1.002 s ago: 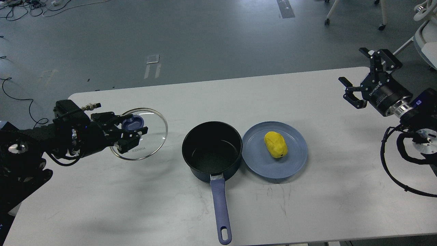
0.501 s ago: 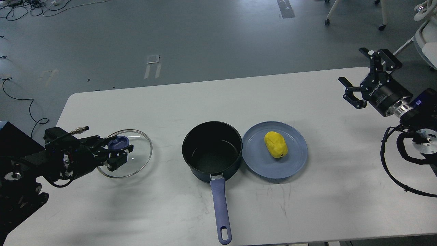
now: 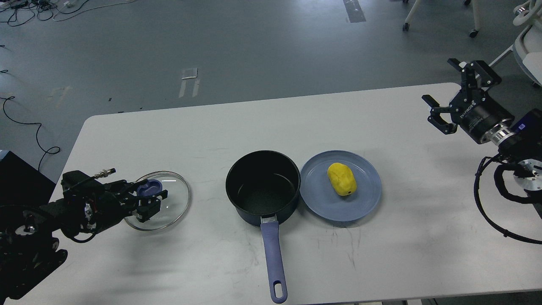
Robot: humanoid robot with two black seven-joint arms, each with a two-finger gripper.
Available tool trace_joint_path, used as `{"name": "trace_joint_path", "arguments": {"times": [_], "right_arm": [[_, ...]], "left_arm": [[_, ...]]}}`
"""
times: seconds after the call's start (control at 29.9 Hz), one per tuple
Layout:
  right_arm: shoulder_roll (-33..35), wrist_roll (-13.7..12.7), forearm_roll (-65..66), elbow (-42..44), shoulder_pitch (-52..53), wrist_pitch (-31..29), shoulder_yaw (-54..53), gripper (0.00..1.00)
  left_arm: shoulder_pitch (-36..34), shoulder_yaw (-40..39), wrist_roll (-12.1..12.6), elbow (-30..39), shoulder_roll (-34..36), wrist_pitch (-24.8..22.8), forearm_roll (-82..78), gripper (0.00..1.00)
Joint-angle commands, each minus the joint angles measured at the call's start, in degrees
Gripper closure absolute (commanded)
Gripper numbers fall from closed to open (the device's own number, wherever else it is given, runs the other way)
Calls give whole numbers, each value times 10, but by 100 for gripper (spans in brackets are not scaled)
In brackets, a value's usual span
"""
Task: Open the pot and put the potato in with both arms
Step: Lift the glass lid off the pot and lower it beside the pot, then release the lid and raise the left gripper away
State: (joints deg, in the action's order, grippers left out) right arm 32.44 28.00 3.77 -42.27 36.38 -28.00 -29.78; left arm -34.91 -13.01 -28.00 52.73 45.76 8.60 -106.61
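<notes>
The dark pot [image 3: 263, 186] stands open at the table's middle, its blue handle [image 3: 273, 258] pointing toward me. The yellow potato [image 3: 342, 179] lies on a blue plate [image 3: 320, 198] touching the pot's right side. The glass lid [image 3: 169, 203] with a blue knob [image 3: 149, 187] sits low at the table's left, resting on or just above the surface. My left gripper [image 3: 149, 200] is opening around the knob. My right gripper [image 3: 439, 81] is open and empty, raised over the table's far right corner, well away from the potato.
The white table [image 3: 381, 254] has bare surface in front of the plate and behind the pot. Office chair legs [image 3: 474, 25] and a white chair [image 3: 529, 46] stand on the floor at the far right. Cables [image 3: 25, 123] lie on the floor at the left.
My left gripper has carried the lid down and toward me, from raised beside the pot to low at the table's left. My right gripper has barely shifted.
</notes>
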Motion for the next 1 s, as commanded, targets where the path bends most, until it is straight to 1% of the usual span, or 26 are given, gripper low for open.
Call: {"name": "trace_joint_path", "arguments": {"times": [0.0, 0.13, 0.17, 0.23, 0.27, 0.43, 0.53, 0.57, 0.6, 0.63, 0.67, 0.73, 0.77, 0.8, 0.87, 0.94, 0.97], "right_arm": [[1, 0, 0, 0, 0, 0, -1, 0], [2, 0, 0, 0, 0, 0, -1, 0], [2, 0, 0, 0, 0, 0, -1, 0], [3, 0, 0, 0, 0, 0, -1, 0], [3, 0, 0, 0, 0, 0, -1, 0], [4, 0, 0, 0, 0, 0, -2, 0], [5, 0, 0, -1, 0, 0, -2, 0], [5, 0, 0, -1, 0, 0, -2, 0], [8, 0, 0, -1, 0, 0, -1, 0], [9, 0, 0, -1, 0, 0, -1, 0], [10, 0, 0, -1, 0, 0, -1, 0], [10, 0, 0, -2, 0, 0, 0, 0], [10, 0, 0, -2, 0, 0, 0, 0], [10, 0, 0, -2, 1, 0, 0, 0], [10, 0, 0, -2, 1, 0, 1, 0], [10, 0, 0, -2, 1, 0, 1, 0], [10, 0, 0, -2, 1, 0, 2, 0]], "left_arm": [[5, 1, 0, -8, -1, 0, 0, 26], [7, 3, 0, -14, -1, 0, 0, 23], [7, 4, 0, -14, -1, 0, 0, 19], [7, 4, 0, -13, -1, 0, -1, 7], [7, 4, 0, -13, 0, -1, -1, 3], [-2, -2, 0, 4, 13, -3, 35, 2], [-21, -2, 0, 42, 32, -9, 104, 2], [-40, 1, 0, 67, 44, -18, 146, 2], [-58, 1, 0, 87, 53, -42, 187, 2], [-67, 0, 0, 94, 56, -56, 205, 2], [-86, -3, 0, 105, 58, -87, 249, 2], [-106, -3, 0, 108, 58, -112, 300, 2], [-125, -3, 0, 109, 57, -134, 361, 2], [-133, -3, 0, 109, 53, -143, 393, 2], [-152, -3, 0, 109, 30, -153, 541, 2], [-157, -3, 0, 108, 18, -153, 617, 2], [-160, -3, 0, 103, 7, -150, 682, 2]]}}
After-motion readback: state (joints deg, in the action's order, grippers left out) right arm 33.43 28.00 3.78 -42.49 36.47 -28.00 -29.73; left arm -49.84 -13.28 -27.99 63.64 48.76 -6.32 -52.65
